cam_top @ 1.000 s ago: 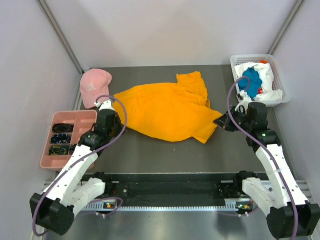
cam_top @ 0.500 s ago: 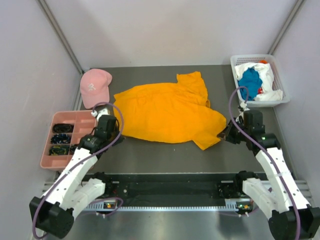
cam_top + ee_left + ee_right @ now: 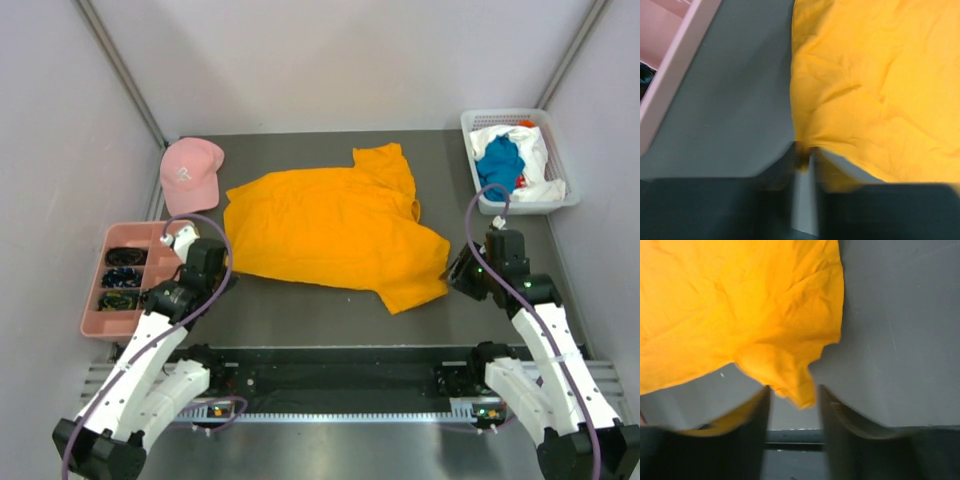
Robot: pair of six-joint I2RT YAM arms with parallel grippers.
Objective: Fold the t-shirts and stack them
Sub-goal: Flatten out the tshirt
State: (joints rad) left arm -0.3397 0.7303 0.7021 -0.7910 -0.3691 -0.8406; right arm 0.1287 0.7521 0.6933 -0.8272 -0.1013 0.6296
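Lying flat: orange t-shirt (image 3: 330,228) | corner between right end effector (image 3: 793,390) jaws

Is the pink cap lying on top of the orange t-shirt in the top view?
No, the pink cap lies on the table beside the left edge of the orange t-shirt, not on it.
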